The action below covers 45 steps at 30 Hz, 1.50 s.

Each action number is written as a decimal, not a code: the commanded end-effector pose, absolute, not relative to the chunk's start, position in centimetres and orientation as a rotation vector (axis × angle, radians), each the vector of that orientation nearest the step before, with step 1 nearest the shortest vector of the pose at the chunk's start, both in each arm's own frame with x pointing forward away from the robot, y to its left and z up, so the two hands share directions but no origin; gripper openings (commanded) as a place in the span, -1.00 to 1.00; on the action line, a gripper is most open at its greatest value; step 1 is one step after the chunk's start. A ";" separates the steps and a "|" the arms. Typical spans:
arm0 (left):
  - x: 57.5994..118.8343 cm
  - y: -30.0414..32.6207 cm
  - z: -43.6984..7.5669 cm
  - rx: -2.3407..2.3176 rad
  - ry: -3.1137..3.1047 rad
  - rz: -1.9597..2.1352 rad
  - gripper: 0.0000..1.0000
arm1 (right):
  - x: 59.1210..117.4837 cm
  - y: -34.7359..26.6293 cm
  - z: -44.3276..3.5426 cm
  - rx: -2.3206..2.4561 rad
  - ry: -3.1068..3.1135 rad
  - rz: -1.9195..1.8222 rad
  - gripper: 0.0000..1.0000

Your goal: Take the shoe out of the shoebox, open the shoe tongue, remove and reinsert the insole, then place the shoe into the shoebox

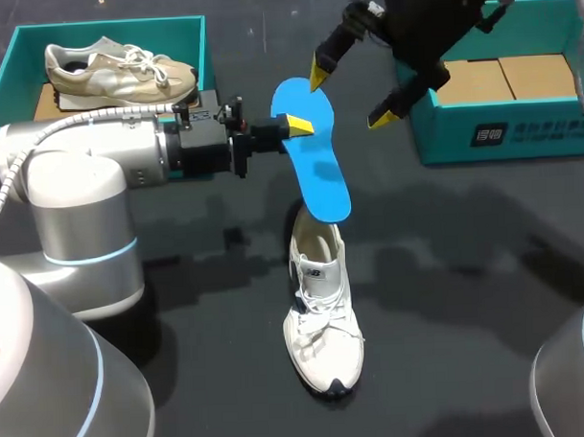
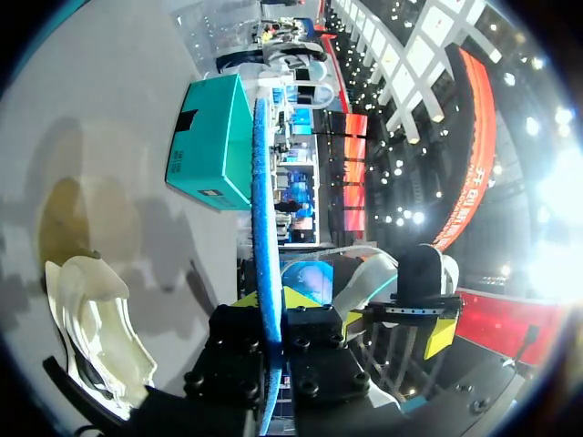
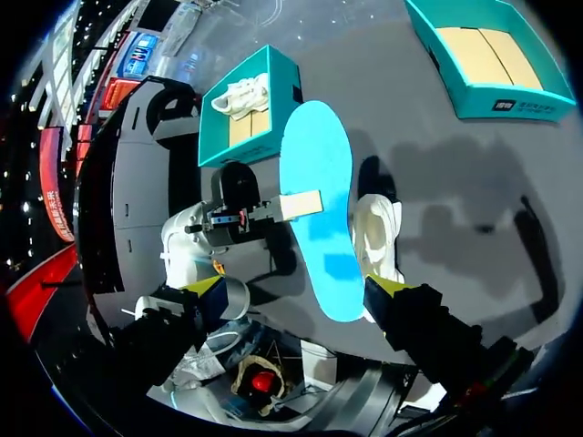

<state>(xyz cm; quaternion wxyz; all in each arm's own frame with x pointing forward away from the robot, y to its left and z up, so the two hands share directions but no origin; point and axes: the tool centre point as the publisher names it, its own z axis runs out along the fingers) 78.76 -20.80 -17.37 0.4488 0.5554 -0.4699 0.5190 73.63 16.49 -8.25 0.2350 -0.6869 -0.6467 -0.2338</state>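
Dark table (image 1: 467,270) beneath: my left gripper (image 1: 300,125) clamps the blue insole (image 1: 319,160) above the white sneaker (image 1: 323,323), my right gripper (image 1: 351,94) agape beside; reinsertion next, I reckon.

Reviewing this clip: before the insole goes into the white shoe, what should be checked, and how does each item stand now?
1. Insole clamped in left gripper: ok.
2. Right gripper open, holding nothing: ok.
3. White shoe upright on the table, opening facing up: ok.
4. Insole's lower end lined up with the shoe's opening: cannot tell.
5. Shoe opened wide enough to take the insole: cannot tell.
6. Right shoebox free for the shoe: ok.
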 end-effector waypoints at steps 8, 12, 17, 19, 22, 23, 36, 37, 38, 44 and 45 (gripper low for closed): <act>78.7 -20.9 -17.5 1.374 -1.161 1.287 -1.00 | 73.6 16.2 -10.4 -1.611 -1.477 -1.003 1.00; 78.7 -20.9 -17.5 1.374 -1.161 1.287 -1.00 | 73.5 16.0 -11.0 -1.591 -1.443 -1.053 1.00; 78.7 -20.9 -17.5 1.374 -1.161 1.287 -1.00 | 73.7 16.1 -12.1 -1.563 -1.397 -1.078 1.00; 78.7 -20.9 -17.5 1.374 -1.161 1.287 -1.00 | 73.9 16.2 -12.6 -1.558 -1.383 -1.085 1.00; 78.7 -20.9 -17.5 1.374 -1.161 1.287 -1.00 | 74.1 16.2 -13.4 -1.548 -1.374 -1.095 1.00; 78.7 -20.9 -17.5 1.374 -1.161 1.287 -1.00 | 74.1 16.1 -13.6 -1.547 -1.372 -1.096 1.00; 78.7 -20.9 -17.5 1.374 -1.161 1.287 -1.00 | 74.5 14.1 -15.4 -1.545 -1.335 -1.098 1.00; 78.7 -20.9 -17.5 1.374 -1.161 1.287 -1.00 | 74.5 14.0 -15.5 -1.544 -1.336 -1.096 1.00; 78.7 -20.9 -17.5 1.374 -1.161 1.287 -1.00 | 74.6 13.7 -15.6 -1.543 -1.337 -1.092 1.00; 78.7 -20.9 -17.5 1.374 -1.161 1.287 -1.00 | 74.9 13.2 -16.0 -1.524 -1.346 -1.088 1.00; 78.7 -20.9 -17.5 1.374 -1.161 1.287 -1.00 | 75.0 13.3 -16.1 -1.519 -1.346 -1.090 1.00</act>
